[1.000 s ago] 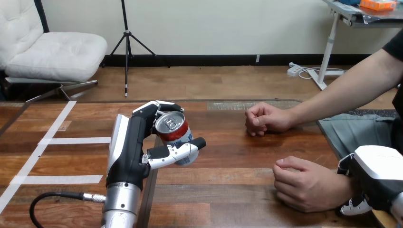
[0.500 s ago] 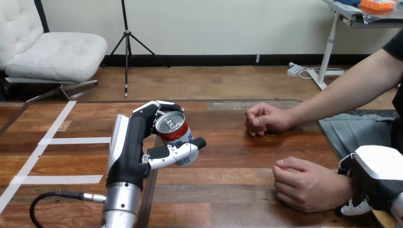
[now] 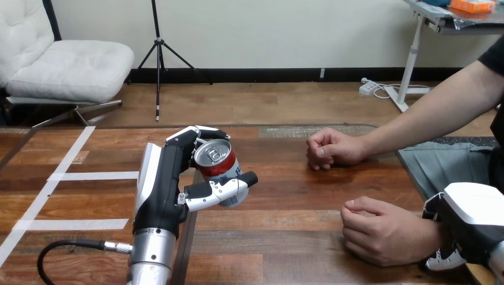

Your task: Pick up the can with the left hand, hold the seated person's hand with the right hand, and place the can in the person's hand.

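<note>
The left hand (image 3: 172, 190) has its fingers and thumb wrapped round the can (image 3: 217, 169), which stands upright at ten o'clock from the person's nearer hand (image 3: 380, 231), a closed fist on the table (image 3: 285, 237). The right hand (image 3: 472, 222) sits at three o'clock, just beside that wrist; whether it grips, I cannot tell. Judging by this, secure the wrist gently and wait for the fist to open before carrying the can across.

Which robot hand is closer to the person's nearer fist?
Right. The right hand is just beside that fist; the left hand, curled round the can, is well apart.
</note>
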Motion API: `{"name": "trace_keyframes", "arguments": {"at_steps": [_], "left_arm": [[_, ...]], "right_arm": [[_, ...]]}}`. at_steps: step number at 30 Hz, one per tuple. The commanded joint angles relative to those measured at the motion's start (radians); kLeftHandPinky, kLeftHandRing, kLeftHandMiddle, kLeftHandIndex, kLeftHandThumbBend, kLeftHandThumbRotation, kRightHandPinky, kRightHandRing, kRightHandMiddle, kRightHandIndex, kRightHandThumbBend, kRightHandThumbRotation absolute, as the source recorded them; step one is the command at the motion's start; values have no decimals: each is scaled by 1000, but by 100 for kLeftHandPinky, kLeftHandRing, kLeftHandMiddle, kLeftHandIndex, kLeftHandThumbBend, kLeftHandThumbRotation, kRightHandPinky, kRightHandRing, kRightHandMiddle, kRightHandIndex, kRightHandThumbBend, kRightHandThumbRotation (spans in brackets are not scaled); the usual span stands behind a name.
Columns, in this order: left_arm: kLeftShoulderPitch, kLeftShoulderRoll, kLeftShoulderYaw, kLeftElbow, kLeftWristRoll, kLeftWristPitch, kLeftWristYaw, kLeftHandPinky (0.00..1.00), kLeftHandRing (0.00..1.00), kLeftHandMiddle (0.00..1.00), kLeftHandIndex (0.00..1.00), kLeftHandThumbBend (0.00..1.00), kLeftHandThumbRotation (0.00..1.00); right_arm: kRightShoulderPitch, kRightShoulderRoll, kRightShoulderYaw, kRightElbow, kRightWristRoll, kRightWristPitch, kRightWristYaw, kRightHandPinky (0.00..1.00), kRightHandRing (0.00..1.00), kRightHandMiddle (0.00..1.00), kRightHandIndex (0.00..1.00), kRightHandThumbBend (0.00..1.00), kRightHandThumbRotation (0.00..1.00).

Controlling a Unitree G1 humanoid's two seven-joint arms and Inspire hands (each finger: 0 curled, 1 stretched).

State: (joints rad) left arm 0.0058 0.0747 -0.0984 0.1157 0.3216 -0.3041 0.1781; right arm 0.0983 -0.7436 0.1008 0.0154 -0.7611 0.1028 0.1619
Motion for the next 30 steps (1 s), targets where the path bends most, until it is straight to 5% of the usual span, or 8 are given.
{"name": "trace_keyframes", "arguments": {"at_steps": [1, 17, 30], "left_arm": [[-53, -3, 8, -39, -8, -8, 4, 46, 42, 45, 56, 69, 0], [-66, -7, -9, -25, -6, -24, -3, 46, 43, 45, 56, 68, 0], [-103, -40, -35, -25, 6, 9, -13, 42, 40, 44, 56, 68, 0]], "right_arm": [[14, 5, -14, -38, 25, -5, 11, 32, 41, 47, 48, 74, 0], [9, 15, -30, -162, 23, 21, 35, 32, 41, 48, 52, 76, 0], [-4, 23, -25, -185, 24, 12, 32, 31, 40, 48, 53, 81, 0]]}}
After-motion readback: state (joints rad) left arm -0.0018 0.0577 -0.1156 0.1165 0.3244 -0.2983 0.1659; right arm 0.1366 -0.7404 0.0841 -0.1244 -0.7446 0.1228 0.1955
